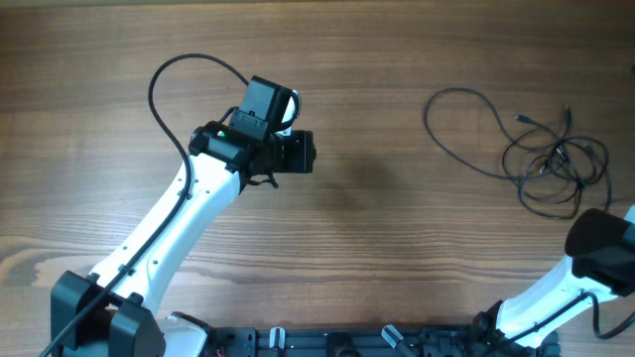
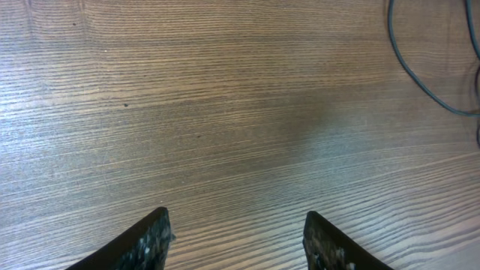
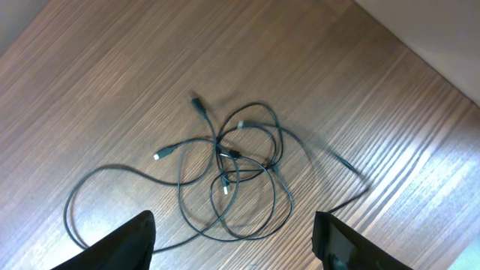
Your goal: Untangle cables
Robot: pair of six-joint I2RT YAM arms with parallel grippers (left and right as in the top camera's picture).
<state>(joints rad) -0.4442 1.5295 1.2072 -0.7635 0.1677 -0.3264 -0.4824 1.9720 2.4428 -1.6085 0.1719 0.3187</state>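
Cables [image 3: 225, 155] knotted, plugs [image 3: 197, 102] distinct only from right wrist, left end effector [image 2: 236, 240], right end effector [image 3: 234, 240] seemingly spread, empty

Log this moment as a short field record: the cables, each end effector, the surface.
cables: thin black cords in one tangle at the table's right side, one long loop trailing left, several plug ends showing
left end effector: open, empty, over bare wood to the left of the cables
right end effector: open, empty, raised near the tangle
table: wood grain
task state: not yet untangled
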